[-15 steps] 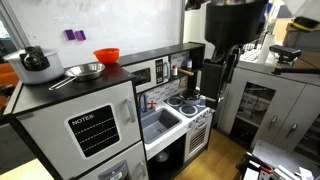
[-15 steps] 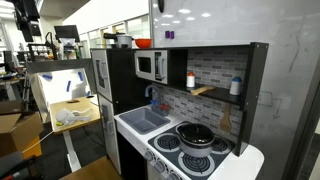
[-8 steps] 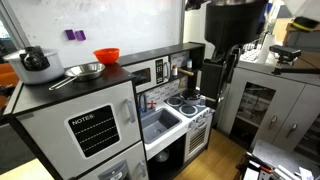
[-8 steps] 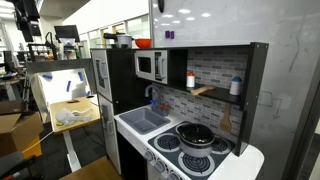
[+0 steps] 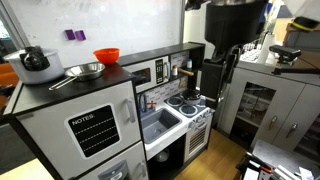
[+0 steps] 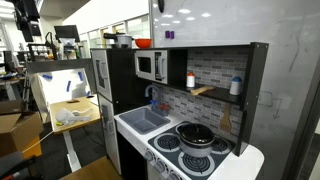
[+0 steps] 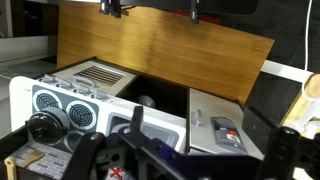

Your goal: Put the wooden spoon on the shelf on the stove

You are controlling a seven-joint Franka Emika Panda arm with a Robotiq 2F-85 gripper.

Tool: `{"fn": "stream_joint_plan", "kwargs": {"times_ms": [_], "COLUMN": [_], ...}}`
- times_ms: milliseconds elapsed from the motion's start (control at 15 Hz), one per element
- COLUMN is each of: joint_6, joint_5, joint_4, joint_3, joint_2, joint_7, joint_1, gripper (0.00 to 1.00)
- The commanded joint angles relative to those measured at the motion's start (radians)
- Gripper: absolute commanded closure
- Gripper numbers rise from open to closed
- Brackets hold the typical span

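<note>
A toy kitchen shows in both exterior views. A tan wooden spoon (image 6: 204,90) lies on the shelf (image 6: 215,95) above the stove (image 6: 190,158), between an orange bottle (image 6: 190,80) and a white bottle (image 6: 236,86). A black pot (image 6: 197,134) sits on a burner. The black arm hangs next to the kitchen with my gripper (image 5: 211,88) beside the stove (image 5: 185,102), apart from the spoon. In the wrist view my gripper (image 7: 190,160) is open and empty, its dark fingers spread above the stove burners (image 7: 52,106) and sink (image 7: 150,102).
The fridge top holds a silver pan (image 5: 83,71), a lidded pot (image 5: 35,61) and a red bowl (image 5: 106,55). A microwave (image 6: 147,66) sits beside the shelf, above the sink (image 6: 145,121). Grey cabinets (image 5: 270,105) stand behind the arm. A tan utensil (image 6: 222,119) leans by the stove.
</note>
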Motion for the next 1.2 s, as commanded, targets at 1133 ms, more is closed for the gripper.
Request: {"fn": "stream_joint_plan", "kwargs": {"times_ms": [1133], "joint_6": [0.219], "joint_5": [-0.135], "joint_4": [-0.138], "joint_3": [-0.320], "joint_2": [0.024], "joint_7": [-0.226], "joint_1": [-0.118], "gripper": [0.00]}}
